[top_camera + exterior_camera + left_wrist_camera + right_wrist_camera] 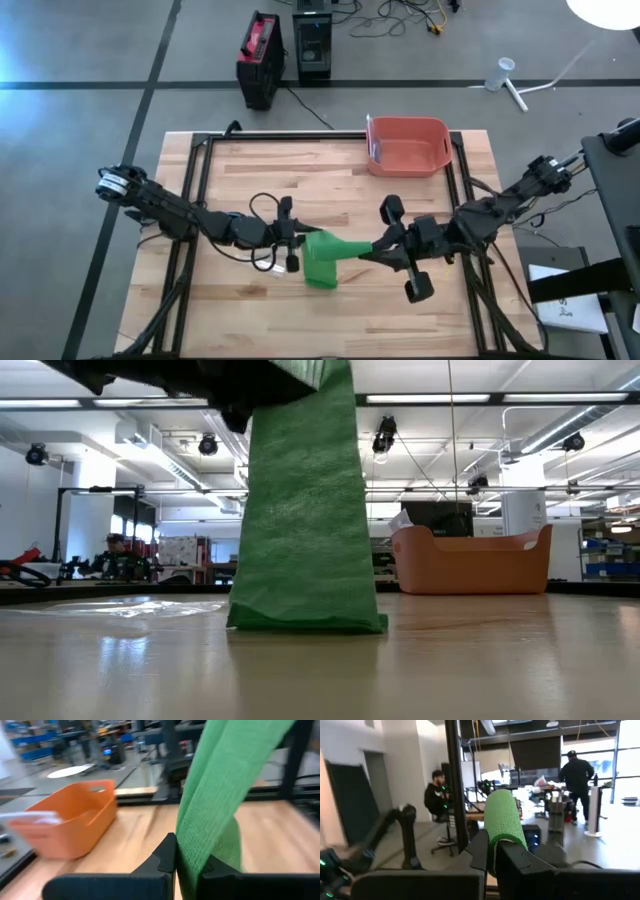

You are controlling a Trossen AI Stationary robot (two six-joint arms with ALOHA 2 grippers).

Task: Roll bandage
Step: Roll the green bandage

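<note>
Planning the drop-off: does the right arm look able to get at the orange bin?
Probably not yet: the right gripper is shut on the green bandage, which the left gripper also clamps. The orange bin itself stands unobstructed.

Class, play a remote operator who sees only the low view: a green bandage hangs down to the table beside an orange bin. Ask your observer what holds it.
Operator: What grips the top of the bandage?
Observer: The left hand is shut on the green bandage; the strip runs up between its fingers.
Operator: Where is the right hand?
Observer: In the high view, the right hand is shut on the bandage's other end, the rolled-up part.
Operator: Is the orange bin empty?
Observer: No, something pale lies inside the orange bin, against its left wall.
</note>
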